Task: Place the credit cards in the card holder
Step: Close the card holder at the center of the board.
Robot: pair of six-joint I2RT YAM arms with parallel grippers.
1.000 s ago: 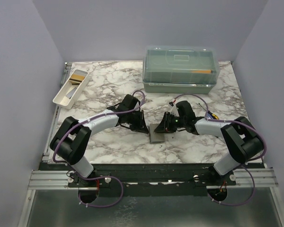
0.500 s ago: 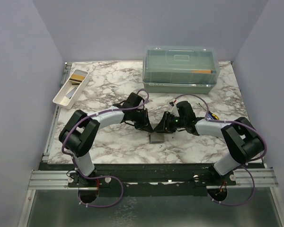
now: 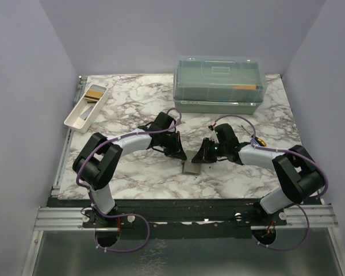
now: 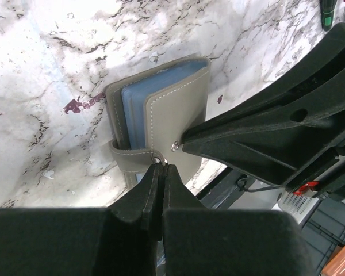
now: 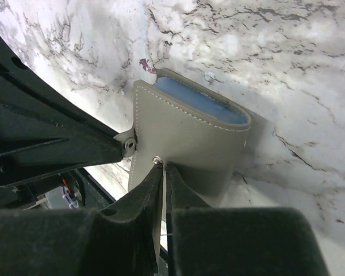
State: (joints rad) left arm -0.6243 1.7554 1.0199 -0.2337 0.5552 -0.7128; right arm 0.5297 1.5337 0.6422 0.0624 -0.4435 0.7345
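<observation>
The card holder (image 3: 191, 168) is lying on the marble table (image 3: 138, 172) between the two arms, near the front edge, with its grey-olive cover folded over the blue-grey inside. The left gripper (image 4: 161, 168) is pinching the strap tab, jaws pressed together on it. The right gripper (image 5: 163, 168) is nipping the cover's edge right by the snap stud, jaws closed on that too. The two sets of fingertips are almost meeting. The credit cards (image 3: 93, 95) are sitting well apart in the white tray (image 3: 76, 121) at the far left.
</observation>
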